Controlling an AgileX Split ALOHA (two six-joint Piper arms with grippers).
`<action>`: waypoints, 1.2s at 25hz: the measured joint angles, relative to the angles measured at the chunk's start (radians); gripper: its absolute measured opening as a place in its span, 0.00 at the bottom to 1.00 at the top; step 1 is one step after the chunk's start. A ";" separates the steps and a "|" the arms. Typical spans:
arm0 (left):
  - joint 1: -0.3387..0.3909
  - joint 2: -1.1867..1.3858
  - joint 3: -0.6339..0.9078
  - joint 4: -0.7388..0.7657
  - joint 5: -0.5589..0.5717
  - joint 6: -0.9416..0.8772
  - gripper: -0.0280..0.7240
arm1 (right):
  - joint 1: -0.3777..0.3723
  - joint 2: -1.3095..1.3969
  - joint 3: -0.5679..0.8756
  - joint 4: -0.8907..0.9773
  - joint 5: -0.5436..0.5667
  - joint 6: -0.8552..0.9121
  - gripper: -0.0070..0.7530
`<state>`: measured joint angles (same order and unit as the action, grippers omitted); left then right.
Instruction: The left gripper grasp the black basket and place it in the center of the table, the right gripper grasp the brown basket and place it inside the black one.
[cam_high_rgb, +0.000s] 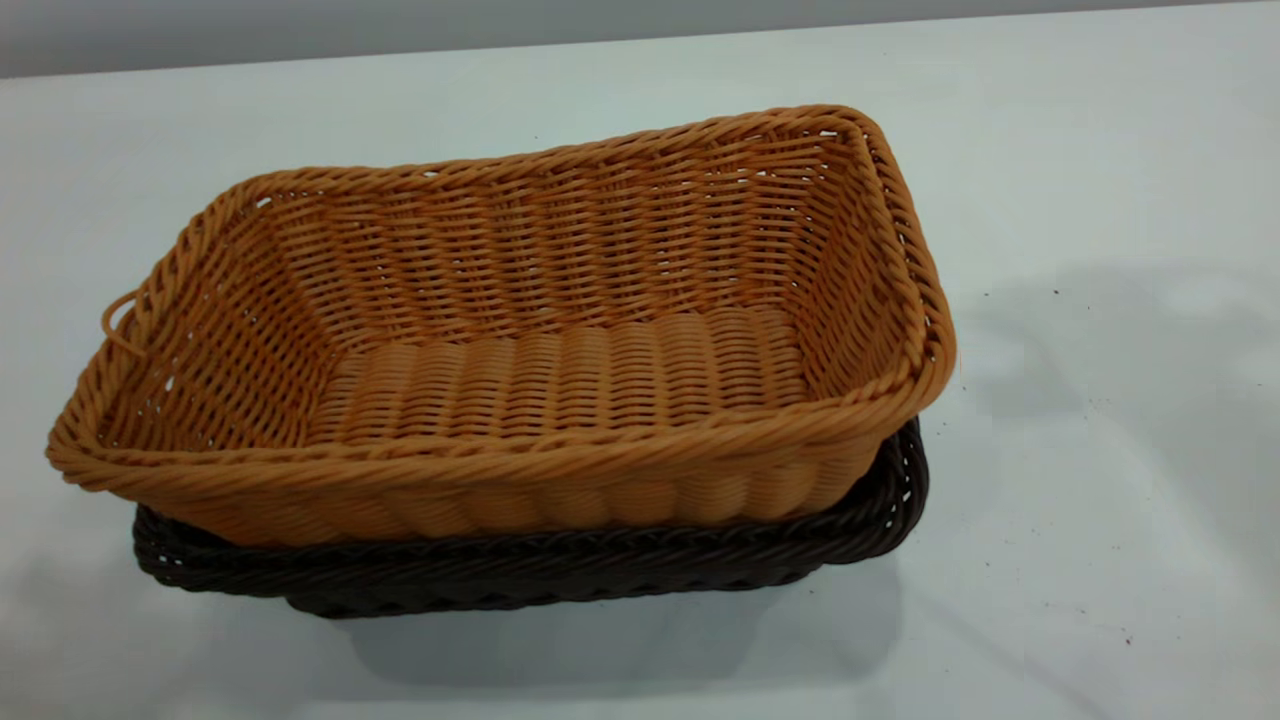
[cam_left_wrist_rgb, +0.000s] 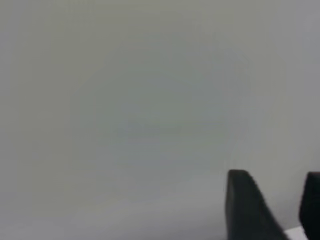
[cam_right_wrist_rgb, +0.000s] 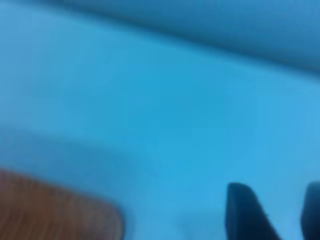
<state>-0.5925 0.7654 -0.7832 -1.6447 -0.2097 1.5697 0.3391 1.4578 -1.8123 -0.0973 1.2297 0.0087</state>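
Note:
The brown basket sits nested inside the black basket on the white table; only the black basket's rim and lower wall show beneath it. Neither gripper shows in the exterior view. In the left wrist view my left gripper has its two fingers apart with nothing between them, over plain surface. In the right wrist view my right gripper also has its fingers apart and empty; a corner of the brown basket shows off to one side, apart from the fingers.
A grey wall band runs along the table's far edge. A soft shadow falls on the table right of the baskets.

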 joint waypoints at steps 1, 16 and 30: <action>0.000 -0.005 0.000 -0.006 0.000 0.000 0.31 | 0.000 -0.023 -0.007 -0.014 0.000 0.000 0.27; 0.000 -0.027 0.000 -0.093 0.016 0.000 0.04 | 0.000 -0.473 -0.007 -0.054 -0.005 -0.030 0.01; 0.000 -0.027 0.011 -0.100 0.100 0.000 0.04 | 0.000 -0.968 0.256 -0.138 -0.008 -0.138 0.01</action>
<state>-0.5925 0.7386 -0.7723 -1.7449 -0.1093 1.5697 0.3391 0.4903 -1.5558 -0.2358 1.2220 -0.1292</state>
